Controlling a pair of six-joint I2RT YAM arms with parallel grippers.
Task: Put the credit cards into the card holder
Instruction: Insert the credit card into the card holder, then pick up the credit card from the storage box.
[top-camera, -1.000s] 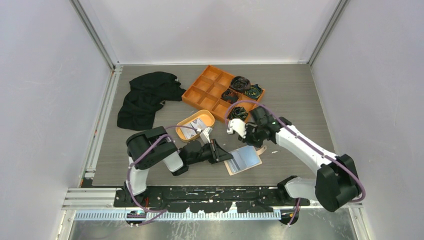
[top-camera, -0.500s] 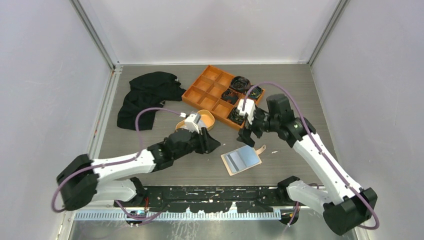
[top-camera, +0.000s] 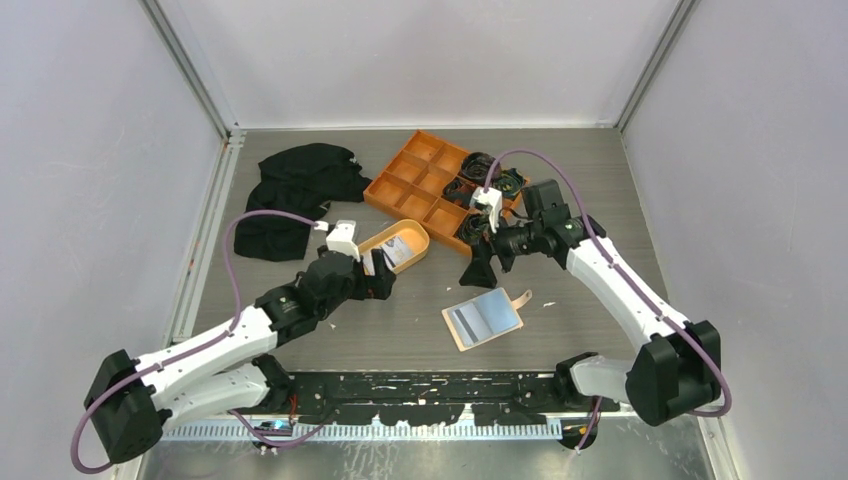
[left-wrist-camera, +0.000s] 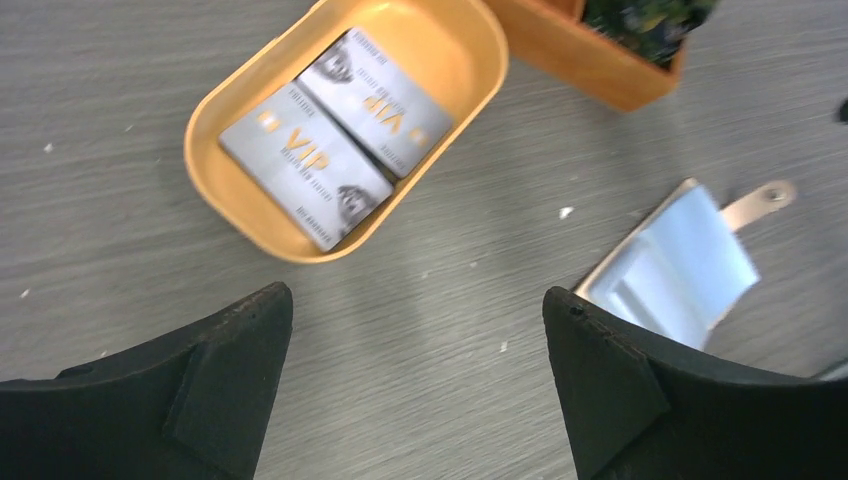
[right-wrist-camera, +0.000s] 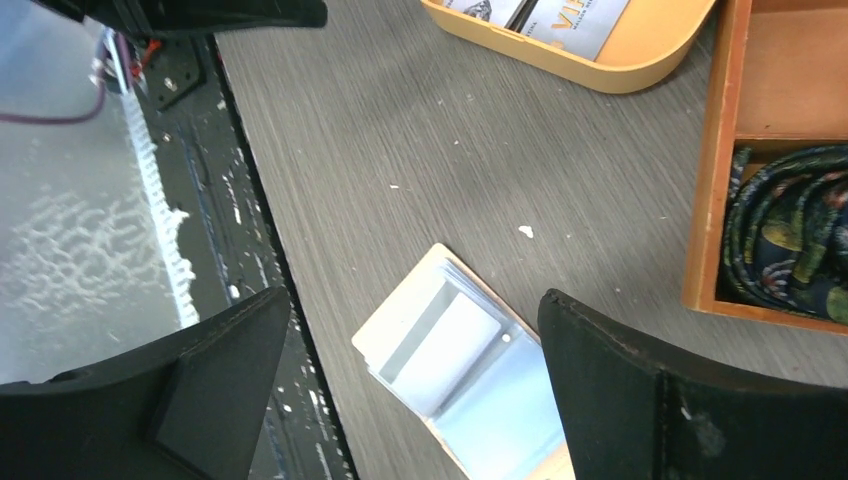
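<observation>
Grey wood-grain worktop (top-camera: 600, 200) carries crumpled black cloth (top-camera: 290, 195) and an orange divided plastic tray (top-camera: 415, 185). Left fingers (left-wrist-camera: 230, 370) and right fingers (right-wrist-camera: 610, 370) are spread wide, empty, above the worktop. Oval orange dish (left-wrist-camera: 200, 140) holds two silver VIP credit cards (left-wrist-camera: 345, 135) lying flat. Beige leather-like card holder (top-camera: 483, 320) lies open near the front edge, with a pale card (right-wrist-camera: 440, 345) on it.

Glossy credit cards (left-wrist-camera: 305, 165), matt wood-grain table (left-wrist-camera: 450, 300)
</observation>
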